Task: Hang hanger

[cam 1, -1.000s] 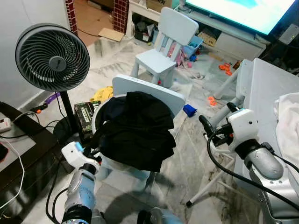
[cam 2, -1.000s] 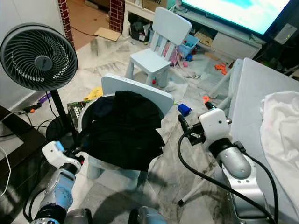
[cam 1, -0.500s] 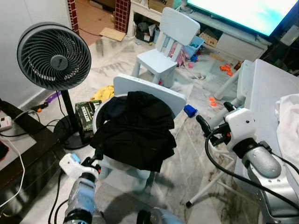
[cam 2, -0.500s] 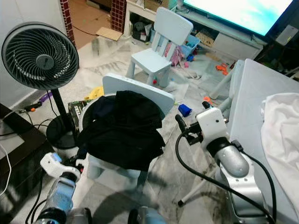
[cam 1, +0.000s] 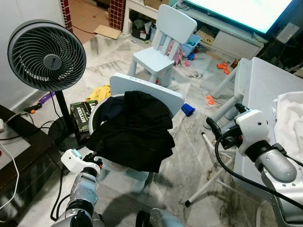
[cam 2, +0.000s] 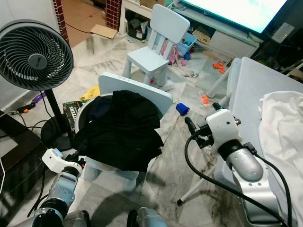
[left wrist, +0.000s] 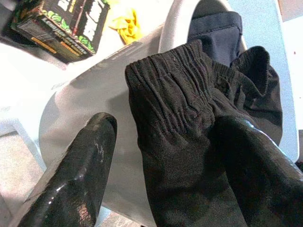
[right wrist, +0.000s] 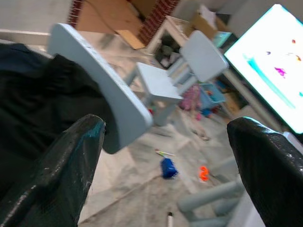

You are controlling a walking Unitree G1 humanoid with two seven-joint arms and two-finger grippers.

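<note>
A pile of black clothes (cam 1: 135, 132) is draped over a white basket (cam 1: 97, 118) that sits on a small light-blue chair (cam 1: 151, 90). My left gripper (left wrist: 165, 127) is low beside the basket, open, its fingers on either side of the elastic hem of the black cloth (left wrist: 180, 118). The left wrist (cam 1: 73, 158) shows at the chair's front left corner. My right gripper (right wrist: 168, 125) is open with nothing in it, held in the air to the right of the chair (cam 1: 224, 118). It faces the chair's backrest (right wrist: 94, 80).
A standing fan (cam 1: 46, 56) is at the left, with a dark cabinet (cam 1: 19, 156) and cables below it. A second small chair (cam 1: 163, 45) stands further back. A white table (cam 1: 265, 80) with a white cloth (cam 1: 289, 118) is at the right. Toys (cam 1: 188, 109) litter the marble floor.
The whole view has shifted slightly as the camera moved. The left wrist dipped a little beside the basket. The right gripper has barely moved.
</note>
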